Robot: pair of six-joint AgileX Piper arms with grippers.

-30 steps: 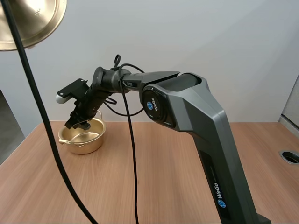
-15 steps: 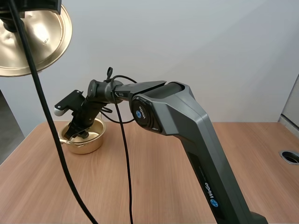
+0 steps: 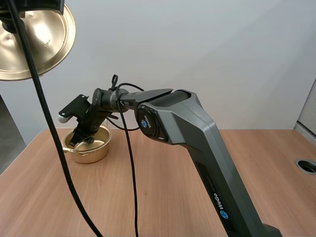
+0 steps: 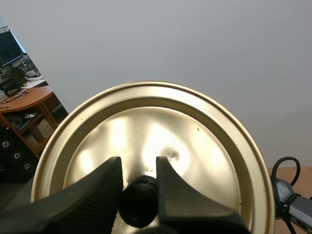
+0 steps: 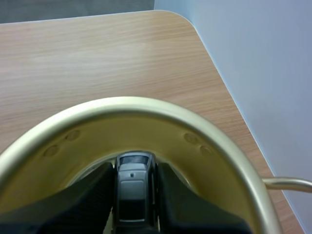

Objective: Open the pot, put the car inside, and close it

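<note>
A gold pot (image 3: 96, 150) stands lidless at the table's far left. My right gripper (image 3: 82, 140) reaches down into it from the right. In the right wrist view its fingers (image 5: 97, 187) pinch a small dark grey toy car (image 5: 132, 190) inside the pot's gold rim (image 5: 204, 134). The gold lid (image 3: 37, 42) hangs high above the table's left side, tilted so its top shows. In the left wrist view my left gripper (image 4: 139, 187) is shut on the lid's black knob (image 4: 139, 207), with the lid (image 4: 195, 141) behind it.
The wooden table (image 3: 163, 192) runs wide to the right of the pot. A round metal grommet (image 3: 307, 166) sits at its right edge. A grey wall stands close behind the pot, and a pot handle (image 5: 287, 184) sticks out toward it.
My right gripper has sunk lower into the pot with the car. The lid has shifted a little to the right and further into view.
</note>
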